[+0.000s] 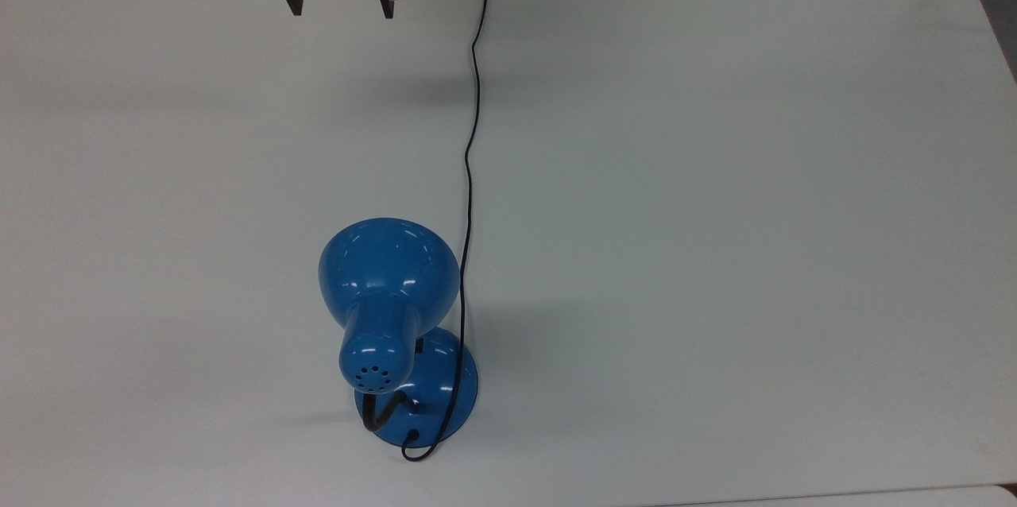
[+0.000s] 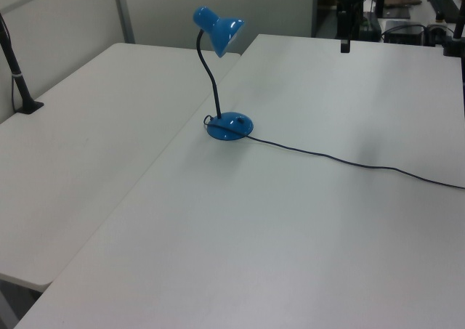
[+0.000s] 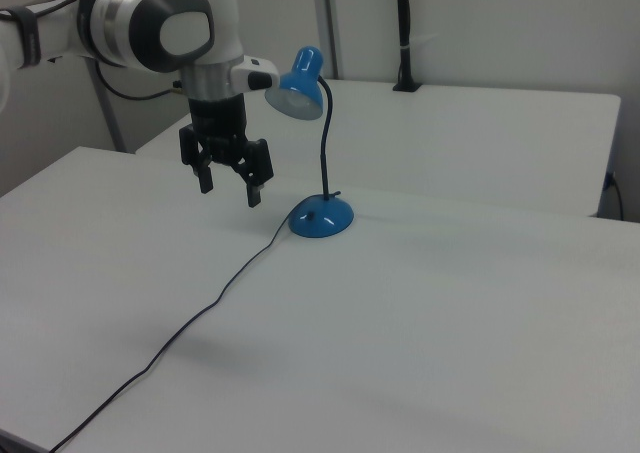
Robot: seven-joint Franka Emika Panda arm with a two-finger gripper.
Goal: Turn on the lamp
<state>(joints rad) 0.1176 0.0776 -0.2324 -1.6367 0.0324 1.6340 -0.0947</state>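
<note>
White tabletop (image 1: 715,213) across most of the top view, with a second white table (image 2: 87,140) alongside, at the left view's left. Blue desk lamp (image 1: 389,308) upright on the tabletop, low and left of centre in the top view: domed shade (image 1: 388,268) tipped forward, vent holes at its narrow back end, black gooseneck (image 3: 323,153) curving up from a round blue base (image 3: 321,217). Thin black cord (image 1: 470,133) trailing from the base across the table to the far edge at the top view's top. Gripper (image 1: 340,5) hanging above the table at the top view's upper left, well apart from the lamp, fingers (image 3: 253,195) spread wide, nothing between them. White and grey arm (image 3: 160,23) above it in the right view.
</note>
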